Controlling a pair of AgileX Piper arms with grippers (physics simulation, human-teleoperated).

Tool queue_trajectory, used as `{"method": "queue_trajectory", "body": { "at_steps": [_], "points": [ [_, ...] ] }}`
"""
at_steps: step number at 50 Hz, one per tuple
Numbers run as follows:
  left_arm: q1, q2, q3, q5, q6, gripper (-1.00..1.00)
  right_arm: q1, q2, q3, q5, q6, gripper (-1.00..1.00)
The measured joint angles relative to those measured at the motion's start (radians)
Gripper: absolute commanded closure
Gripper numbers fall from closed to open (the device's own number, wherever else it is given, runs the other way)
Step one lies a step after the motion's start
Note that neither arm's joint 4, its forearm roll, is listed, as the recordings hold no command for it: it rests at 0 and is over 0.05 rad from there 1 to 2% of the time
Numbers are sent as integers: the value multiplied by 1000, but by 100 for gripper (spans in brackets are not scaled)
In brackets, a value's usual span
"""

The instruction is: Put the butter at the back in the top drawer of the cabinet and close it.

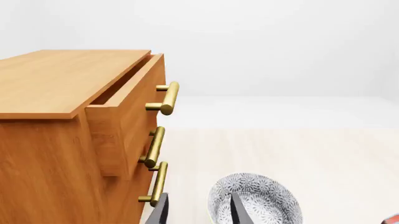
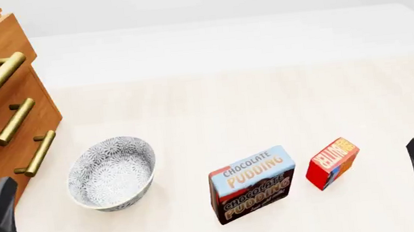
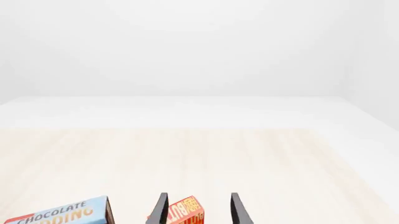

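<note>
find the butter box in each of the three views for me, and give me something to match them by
Front view: the butter stands on the table right of centre, just right of the pudding box.
Right wrist view: at the lower edge, between the right gripper's open fingers.
Left wrist view: only a red sliver at the corner, probably the pudding box.
Shared landmark: the pudding box links front and right wrist; the bowl links front and left wrist.

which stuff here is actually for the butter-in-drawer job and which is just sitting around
For the job:
butter, small red box on the table
top drawer, already pulled partly open
cabinet
right gripper, open, lined up with the butter
left gripper, open, near the lowest handle

Just lying about:
patterned bowl
Chocolate Pudding box, beside the butter
</note>
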Motion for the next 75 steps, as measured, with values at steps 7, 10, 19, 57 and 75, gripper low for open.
{"method": "queue_trajectory", "body": {
  "at_steps": [7, 10, 19, 57, 75],
  "points": [
    [2, 7, -2, -1, 0, -100, 0, 2, -1, -1, 0, -100],
    [-4, 7, -20, 16, 29, -100, 0, 3, -2, -1, 0, -100],
    [-56, 0, -135, 116, 214, -100, 0, 4, -2, -1, 0, -100],
    [-190, 34, -264, 261, 616, -100, 0, 4, -3, -1, 0, -100],
    [-216, 124, -304, 256, 777, -100, 0, 4, -3, -1, 0, -100]
  ]
}}
